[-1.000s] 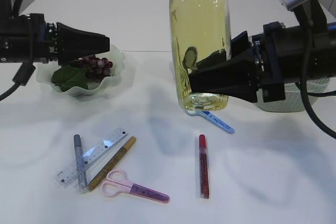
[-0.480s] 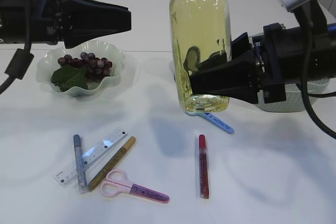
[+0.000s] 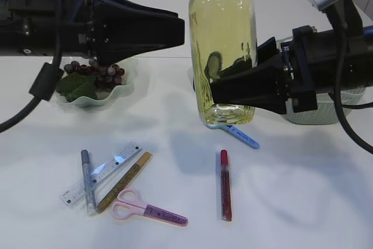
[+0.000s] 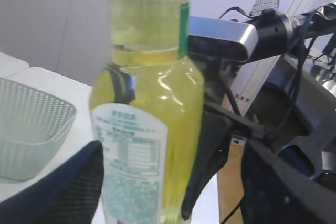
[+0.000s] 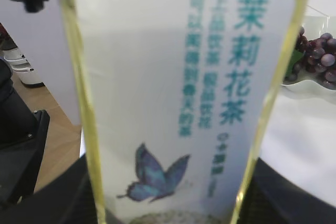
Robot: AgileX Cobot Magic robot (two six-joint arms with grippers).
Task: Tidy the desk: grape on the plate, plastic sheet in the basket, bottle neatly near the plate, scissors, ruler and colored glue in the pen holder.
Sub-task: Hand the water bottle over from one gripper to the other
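Bottle: clear plastic with rounded shoulders, filled with pale yellow liquid, held upright in the air above the desk. Its cap is cut off by the top of the exterior view. The right gripper is clamped on its lower body; the black jaws hide part of the base. In the right wrist view the white label with teal characters and a blue butterfly fills the picture, so the fingertips are barely seen.

The left gripper, black and wedge-shaped, reaches in from the left desk edge above the plate, its tip just short of the bottle. Its jaws stand apart and hold nothing: the left wrist view shows the textured pads on either side of the bottle, not touching it.

The plate is translucent with a wavy rim, partly hidden by the left arm. The grape, a dark bunch with a green leaf, lies on it.

Near the front left corner lie a clear ruler, a silver glue pen, a gold glue pen and pink-handled scissors, overlapping. A red glue pen lies front centre. A pair of blue scissors is half hidden behind the bottle base. The mesh basket is mostly hidden by the right arm.
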